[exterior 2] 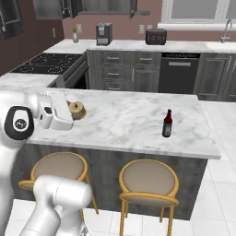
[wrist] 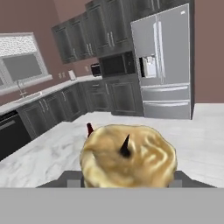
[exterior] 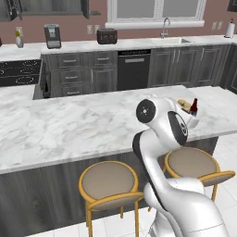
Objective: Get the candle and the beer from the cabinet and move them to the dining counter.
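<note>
My gripper [exterior 2: 73, 110] is shut on the candle [exterior 2: 76, 109], a stubby pale-yellow lump with a dark wick, held low over the left end of the dining counter [exterior 2: 129, 120]. Whether the candle touches the marble I cannot tell. In the hand view the candle [wrist: 129, 159] sits between my gripper's tips [wrist: 127, 180]. The beer [exterior 2: 167, 123], a dark brown bottle with a red cap, stands upright on the counter to the candle's right. From the left base view the candle [exterior: 183, 104] and the beer [exterior: 194, 107] appear close together on the dining counter [exterior: 69, 125], behind my arm. The cabinet [exterior: 51, 6] hangs on the far wall with its doors swung open.
Two round yellow-legged stools [exterior: 109, 180] [exterior: 192, 163] stand under the counter's near edge. Across the aisle, a worktop carries a coffee machine [exterior: 53, 36], a toaster [exterior: 107, 35] and a sink tap [exterior: 165, 28]. A stove [exterior: 18, 71] is at left. A steel fridge [wrist: 164, 61] stands beyond the counter's end.
</note>
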